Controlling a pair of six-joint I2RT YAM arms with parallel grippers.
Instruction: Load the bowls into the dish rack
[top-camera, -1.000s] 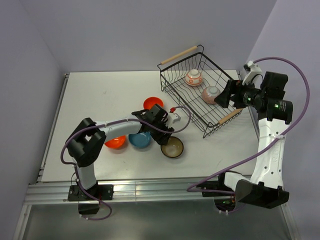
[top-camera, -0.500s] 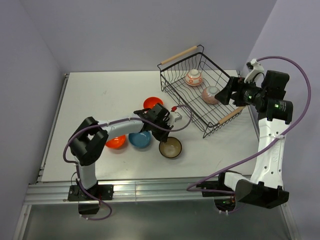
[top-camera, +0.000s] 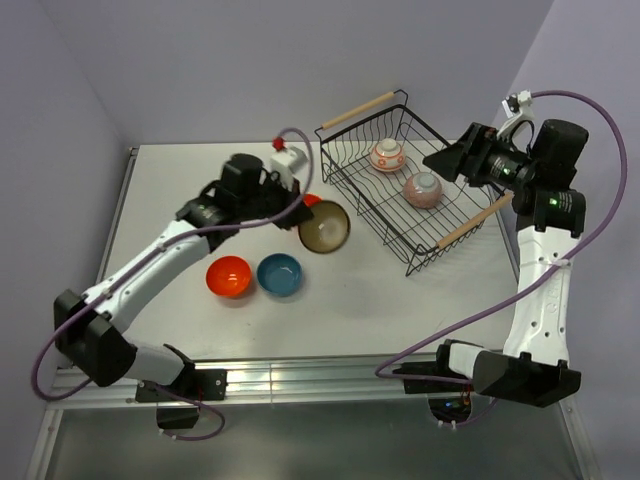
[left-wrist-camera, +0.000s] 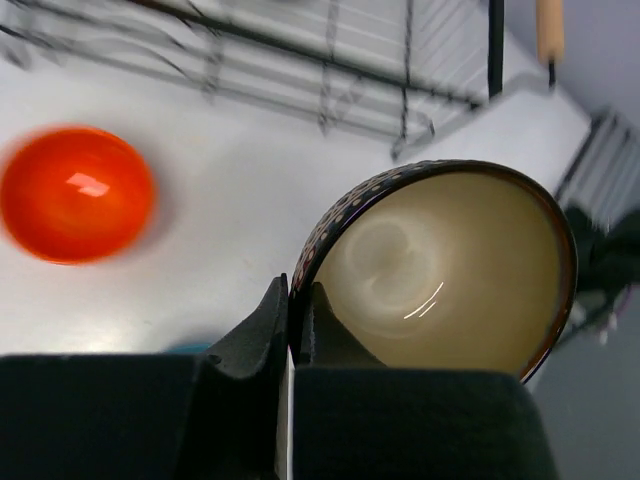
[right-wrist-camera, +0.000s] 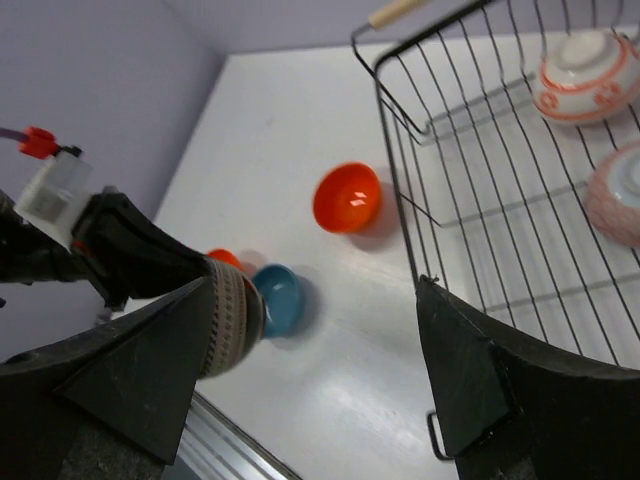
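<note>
The left gripper (left-wrist-camera: 294, 302) pinches the rim of the brown bowl (left-wrist-camera: 450, 270), one finger (left-wrist-camera: 262, 322) outside the wall and the other inside, the jaws narrow on it. The bowl is held off the table (top-camera: 190, 190), tipped on edge so its beige inside faces up toward the top camera. It hangs just left of the rack (top-camera: 372, 205), outside the wire wall.

Three bowls are on the table. One orange bowl (top-camera: 229, 276) and the blue bowl (top-camera: 279, 274) sit side by side, nearly touching, nearer the arm bases. The second orange bowl (right-wrist-camera: 347, 197) sits closer to the rack's left wall (in the top view it is mostly hidden behind the left gripper and the brown bowl).

Two bowls lie upside down on the rack floor: the orange-and-white bowl (top-camera: 388, 155) toward the back and the pink-and-white bowl (top-camera: 423, 189) just in front of it, close together but apart.

The right gripper (top-camera: 447, 160) hovers above the rack's right side, near its wooden handle (top-camera: 474, 221). Its fingers (right-wrist-camera: 150, 385) are spread wide with nothing between them.
</note>
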